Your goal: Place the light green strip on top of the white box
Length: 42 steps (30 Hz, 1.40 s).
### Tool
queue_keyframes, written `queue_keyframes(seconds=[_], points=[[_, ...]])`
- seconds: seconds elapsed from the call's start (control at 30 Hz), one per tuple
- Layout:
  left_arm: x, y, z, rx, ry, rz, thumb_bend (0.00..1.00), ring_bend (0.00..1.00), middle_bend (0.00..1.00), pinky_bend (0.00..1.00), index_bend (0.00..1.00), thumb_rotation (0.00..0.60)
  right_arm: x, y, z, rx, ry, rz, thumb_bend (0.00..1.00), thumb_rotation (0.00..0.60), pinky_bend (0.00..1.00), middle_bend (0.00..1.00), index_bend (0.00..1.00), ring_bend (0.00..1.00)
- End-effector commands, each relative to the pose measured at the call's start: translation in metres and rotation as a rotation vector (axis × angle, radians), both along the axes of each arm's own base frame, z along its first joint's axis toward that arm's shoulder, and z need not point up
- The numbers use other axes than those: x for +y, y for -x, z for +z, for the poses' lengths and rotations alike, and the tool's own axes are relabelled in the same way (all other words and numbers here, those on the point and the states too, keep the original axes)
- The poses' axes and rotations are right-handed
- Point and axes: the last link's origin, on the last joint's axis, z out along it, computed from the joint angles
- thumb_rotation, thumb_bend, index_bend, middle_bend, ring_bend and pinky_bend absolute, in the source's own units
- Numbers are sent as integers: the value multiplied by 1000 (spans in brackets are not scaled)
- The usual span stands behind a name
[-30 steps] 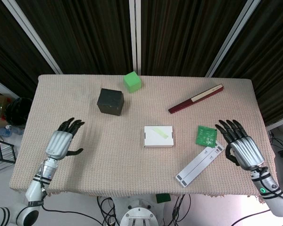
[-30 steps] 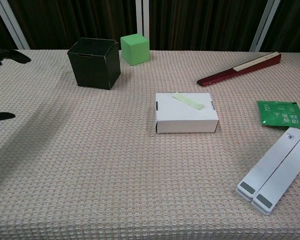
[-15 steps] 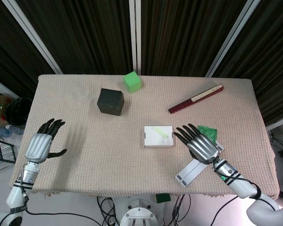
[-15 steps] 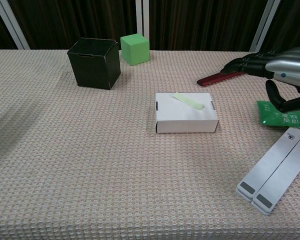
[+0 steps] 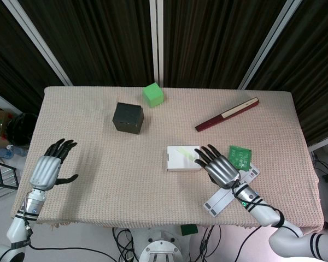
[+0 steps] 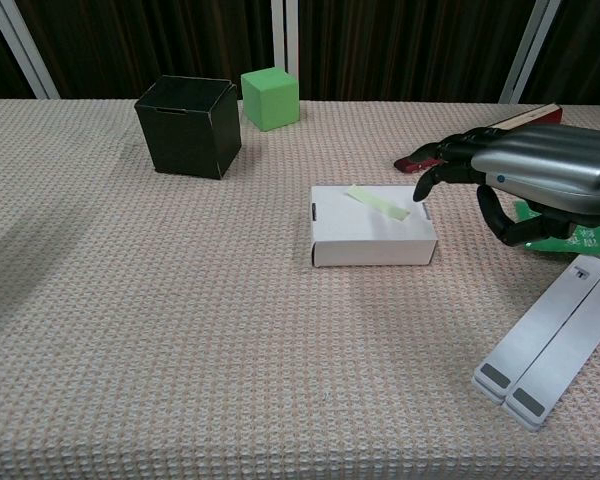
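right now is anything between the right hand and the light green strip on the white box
Nothing visible. The right hand hovers open beside the white box, fingers pointing at the light green strip lying on its top. The gap between them is bare box top; the green packet lies behind the hand.

black box (image 5: 128, 118), green cube (image 5: 153, 94), closed fan (image 5: 227, 114)
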Motion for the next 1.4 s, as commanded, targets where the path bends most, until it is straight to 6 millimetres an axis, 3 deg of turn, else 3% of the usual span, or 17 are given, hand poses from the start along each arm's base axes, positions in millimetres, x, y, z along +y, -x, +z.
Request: queue_keyframes(seconds=[0.03,0.87,1.4], points=[[-1,0,1,-8,-4,-11,96,26,99,139,122,585,-2,0,-4,3,1,-2,1000,600,0,0,244,0],[-1,4,2,-1,7,-15,96,26,99,139,122,589,-22,-5,-27,-7,-10,-34,1000,600,0,0,244,0],[-1,8,-1,-2,21,4,96,26,99,139,122,590,-20,0,-36,9,-27,-55,1000,600,0,0,244,0]])
